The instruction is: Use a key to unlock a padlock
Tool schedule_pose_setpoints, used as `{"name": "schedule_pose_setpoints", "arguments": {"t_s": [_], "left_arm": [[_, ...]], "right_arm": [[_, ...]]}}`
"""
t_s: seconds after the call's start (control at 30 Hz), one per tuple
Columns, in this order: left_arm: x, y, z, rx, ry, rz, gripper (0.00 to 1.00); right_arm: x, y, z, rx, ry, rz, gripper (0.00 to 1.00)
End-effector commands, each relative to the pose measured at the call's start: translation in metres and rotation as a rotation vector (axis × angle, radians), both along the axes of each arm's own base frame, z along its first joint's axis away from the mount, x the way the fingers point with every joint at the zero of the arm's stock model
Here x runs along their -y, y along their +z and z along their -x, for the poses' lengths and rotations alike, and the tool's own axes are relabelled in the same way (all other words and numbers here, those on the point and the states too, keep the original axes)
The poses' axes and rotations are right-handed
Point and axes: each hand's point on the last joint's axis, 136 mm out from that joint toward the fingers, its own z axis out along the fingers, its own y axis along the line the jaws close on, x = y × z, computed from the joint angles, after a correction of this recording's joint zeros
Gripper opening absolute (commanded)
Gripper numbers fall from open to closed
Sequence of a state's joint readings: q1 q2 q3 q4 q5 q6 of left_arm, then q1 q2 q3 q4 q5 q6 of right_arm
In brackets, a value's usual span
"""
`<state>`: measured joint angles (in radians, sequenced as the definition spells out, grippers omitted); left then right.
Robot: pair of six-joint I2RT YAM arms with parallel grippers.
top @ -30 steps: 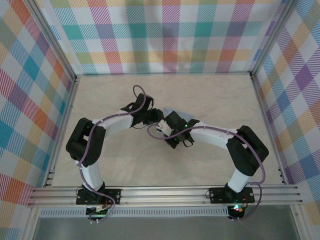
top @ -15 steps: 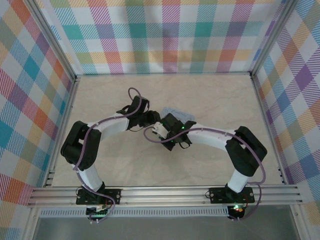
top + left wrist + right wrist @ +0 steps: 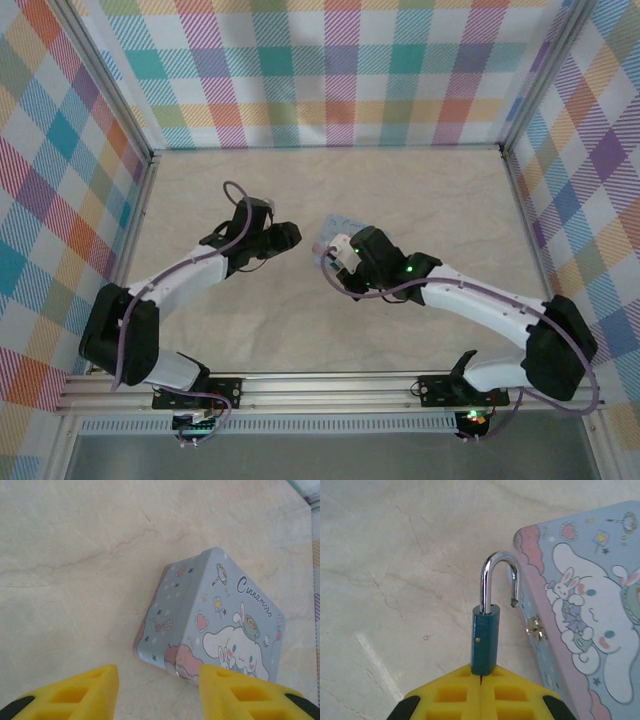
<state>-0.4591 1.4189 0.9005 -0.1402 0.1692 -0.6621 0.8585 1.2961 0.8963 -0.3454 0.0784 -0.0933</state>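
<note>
— Padlock position, grip?
— Hanging on the key pinched in right gripper, shackle swung open, free end just beside tin latch side. Lower body in view beyond pads; too small to resolve from top.
— Left?
— Left gripper fingers apart, nothing between, short of tin. Bare table all round.

"Cinnamoro" on the pale blue tin
</note>
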Motion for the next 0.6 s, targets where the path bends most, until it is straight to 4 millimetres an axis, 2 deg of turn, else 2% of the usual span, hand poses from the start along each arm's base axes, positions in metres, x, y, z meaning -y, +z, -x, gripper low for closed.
{"name": "schedule_pose_setpoints", "arguments": {"t_s": [0.0, 0.2, 0.27, 0.37, 0.4, 0.57], "left_arm": [[-0.016, 0.001, 0.015, -0.005, 0.025, -0.031, 0.49], [-0.027, -0.001, 0.034, -0.008, 0.017, -0.056, 0.52], [-0.031, -0.003, 0.038, -0.003, 0.02, -0.066, 0.57], [-0.038, -0.003, 0.043, 0.007, 0.04, -0.08, 0.66], [-0.04, -0.003, 0.044, 0.01, 0.044, -0.086, 0.98], [-0.052, -0.005, 0.051, -0.003, 0.059, -0.141, 1.0]], "right_arm": [[0.014, 0.013, -0.001, -0.009, -0.1, -0.047, 0.0], [0.058, 0.023, -0.013, -0.057, -0.334, -0.094, 0.0], [0.075, 0.023, -0.017, -0.075, -0.417, -0.098, 0.0], [0.108, 0.019, -0.025, -0.108, -0.571, -0.094, 0.0], [0.119, 0.016, -0.027, -0.118, -0.628, -0.09, 0.0], [0.176, -0.003, -0.034, -0.202, -0.889, -0.067, 0.0]]}}
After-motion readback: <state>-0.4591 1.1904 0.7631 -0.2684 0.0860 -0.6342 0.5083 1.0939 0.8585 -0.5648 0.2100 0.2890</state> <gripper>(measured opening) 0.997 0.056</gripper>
